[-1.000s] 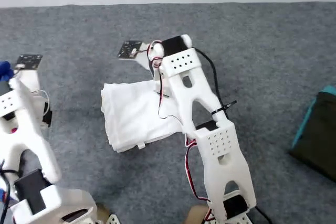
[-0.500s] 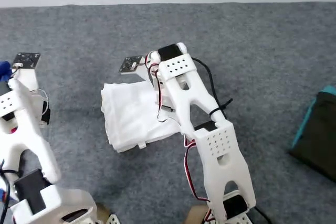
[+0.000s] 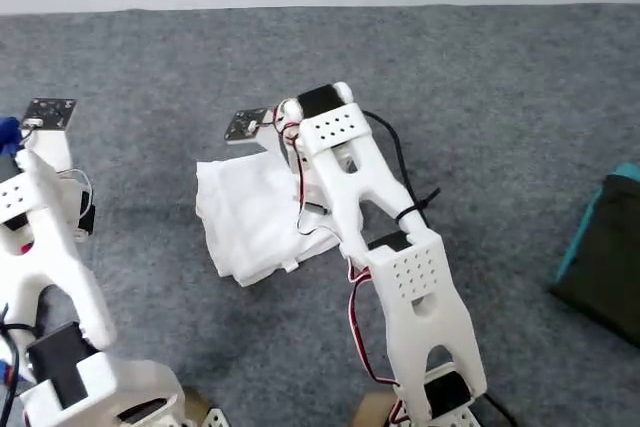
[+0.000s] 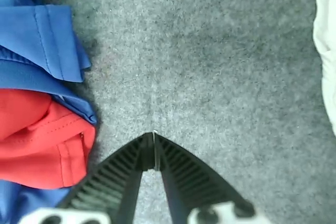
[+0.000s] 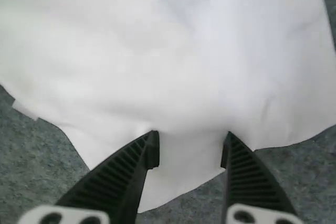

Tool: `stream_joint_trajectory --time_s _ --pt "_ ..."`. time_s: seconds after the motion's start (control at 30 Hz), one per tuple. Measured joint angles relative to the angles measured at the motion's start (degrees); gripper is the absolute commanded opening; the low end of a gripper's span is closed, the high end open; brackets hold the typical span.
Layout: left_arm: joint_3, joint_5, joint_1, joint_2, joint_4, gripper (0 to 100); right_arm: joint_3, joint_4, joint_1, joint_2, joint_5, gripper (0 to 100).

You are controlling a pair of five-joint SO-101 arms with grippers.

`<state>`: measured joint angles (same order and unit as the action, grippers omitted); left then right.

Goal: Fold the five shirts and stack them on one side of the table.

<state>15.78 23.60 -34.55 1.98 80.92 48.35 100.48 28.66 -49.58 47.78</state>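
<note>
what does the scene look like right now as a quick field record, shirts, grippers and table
white shirt: folded, mid-table
blue shirt: bunched up at the left arm's side of the table
red shirt: lying on the blue shirt
dark shirt: teal-edged, at the far right of the high view
left gripper: shut, over bare grey table cover
right gripper: open, fingers spread at the white shirt's edge

You see the white shirt [image 3: 250, 222] only in part: the right arm [image 3: 350, 162] covers its side toward the table's [image 3: 500, 77] middle. The picture's edge cuts off the dark shirt [image 3: 605, 257] at the table's right edge, and the blue shirt [image 4: 31, 30] and red shirt [image 4: 37, 145] at its left.
</note>
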Motion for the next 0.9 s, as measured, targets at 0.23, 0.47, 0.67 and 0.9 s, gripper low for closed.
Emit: stream_joint_trajectory --time_s 0.23,0.47,0.67,0.9 --pt "0.00 0.00 0.00 0.00 -0.18 1 0.00 0.00 1.05 3.25 0.00 16.6" --pt "0.00 0.00 0.00 0.00 -0.18 1 -0.35 0.00 0.97 9.93 -3.34 0.9" --pt "0.00 0.00 0.00 0.00 -0.18 1 -10.29 0.00 -1.93 13.63 -10.99 1.0" --pt "0.00 0.00 0.00 0.00 -0.18 1 -19.96 -0.97 -6.95 13.89 -17.32 1.0"
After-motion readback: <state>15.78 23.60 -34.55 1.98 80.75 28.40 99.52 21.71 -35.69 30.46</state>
